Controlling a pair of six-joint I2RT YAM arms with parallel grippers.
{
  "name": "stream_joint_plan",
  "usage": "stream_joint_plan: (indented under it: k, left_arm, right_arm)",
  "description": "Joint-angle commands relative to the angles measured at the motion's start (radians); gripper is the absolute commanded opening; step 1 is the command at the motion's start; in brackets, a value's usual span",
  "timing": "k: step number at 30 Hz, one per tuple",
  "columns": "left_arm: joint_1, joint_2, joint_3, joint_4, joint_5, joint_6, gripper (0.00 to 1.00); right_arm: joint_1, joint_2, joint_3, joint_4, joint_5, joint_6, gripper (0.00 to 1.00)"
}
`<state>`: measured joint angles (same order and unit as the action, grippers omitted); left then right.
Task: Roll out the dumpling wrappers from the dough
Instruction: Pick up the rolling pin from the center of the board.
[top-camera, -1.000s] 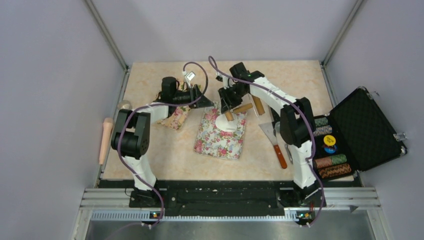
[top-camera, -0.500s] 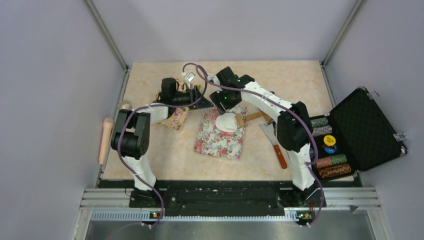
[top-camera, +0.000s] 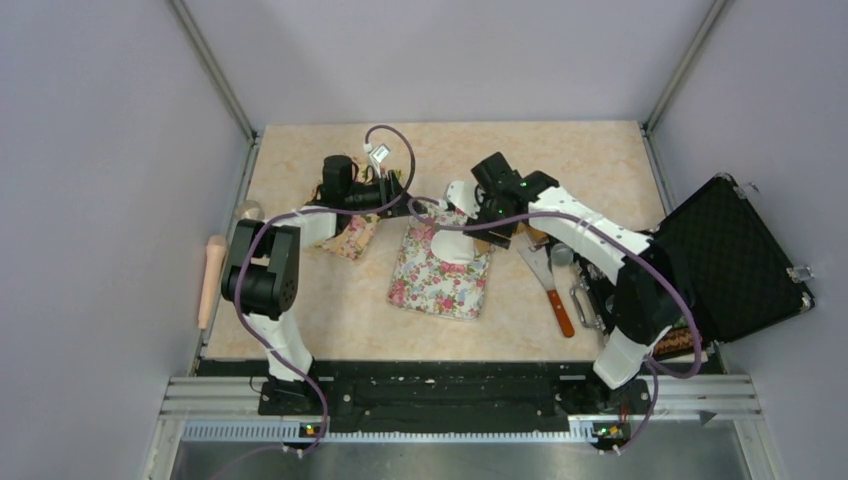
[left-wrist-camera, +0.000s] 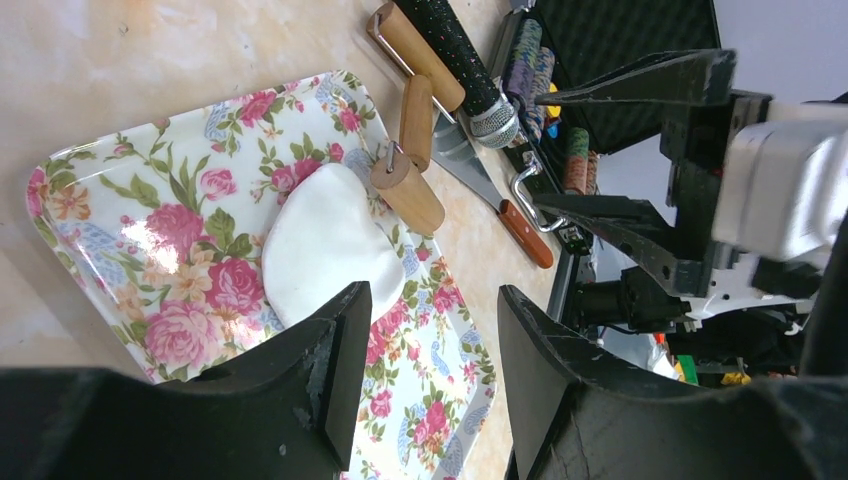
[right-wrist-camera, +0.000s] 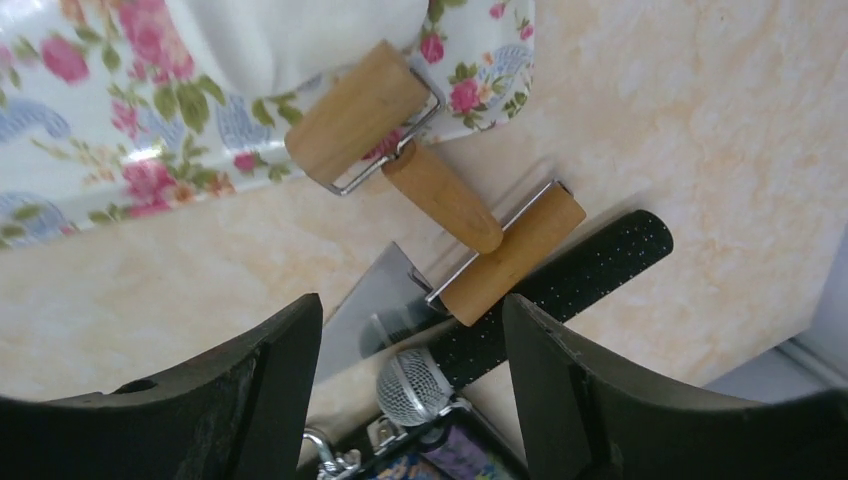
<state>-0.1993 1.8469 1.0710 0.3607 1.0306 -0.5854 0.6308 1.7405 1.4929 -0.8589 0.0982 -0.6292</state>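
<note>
The dumpling wrapper (left-wrist-camera: 325, 245) is plain white. The tray (left-wrist-camera: 200, 250) carries pink roses, green leaves and blue paisley on white. The roller (right-wrist-camera: 355, 110) is tan wood, the bench (right-wrist-camera: 650, 120) marbled beige, and the microphone (right-wrist-camera: 580, 270) dotted black with silver mesh.

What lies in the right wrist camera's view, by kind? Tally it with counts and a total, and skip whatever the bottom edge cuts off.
Floral tray: 1
White dough piece: 1
Double-ended wooden roller: 1
Metal scraper: 1
Microphone: 1
Total: 5
</note>
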Motion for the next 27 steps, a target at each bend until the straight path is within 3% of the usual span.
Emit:
stream_joint_plan:
  k: [1,6,10,20,22,23,25,26,27]
  left_arm:
    - [0.000,-0.044,0.003,0.017,0.009,0.021,0.54]
    - [0.005,-0.038,0.002,0.031,0.023,0.006,0.55]
    - [0.011,-0.028,0.003,0.044,0.031,-0.007,0.55]
    - [0.019,-0.030,0.004,0.047,0.036,-0.010,0.55]
    - [0.019,-0.027,0.005,0.049,0.036,-0.011,0.55]
    - [0.020,-0.025,0.006,0.052,0.036,-0.013,0.55]
    - [0.018,-0.022,0.008,0.055,0.038,-0.017,0.55]
    - [0.019,-0.021,0.009,0.055,0.040,-0.017,0.55]
    - [0.020,-0.023,0.009,0.056,0.041,-0.019,0.55]
  right_arm:
    - [-0.058,-0.098,-0.167,0.202,-0.031,-0.340,0.67]
    - [-0.108,-0.058,-0.232,0.347,-0.154,-0.419,0.68]
    - [-0.111,0.018,-0.241,0.421,-0.143,-0.464,0.68]
    - [-0.125,0.156,-0.221,0.363,-0.211,-0.522,0.64]
    - [-0.123,0.177,-0.208,0.362,-0.203,-0.514,0.58]
    - [-0.123,0.188,-0.200,0.363,-0.191,-0.510,0.47]
    - [-0.126,0.211,-0.173,0.364,-0.162,-0.491,0.08]
    - [-0.127,0.217,-0.156,0.365,-0.144,-0.472,0.00]
    - [-0.129,0.217,-0.139,0.358,-0.132,-0.455,0.00]
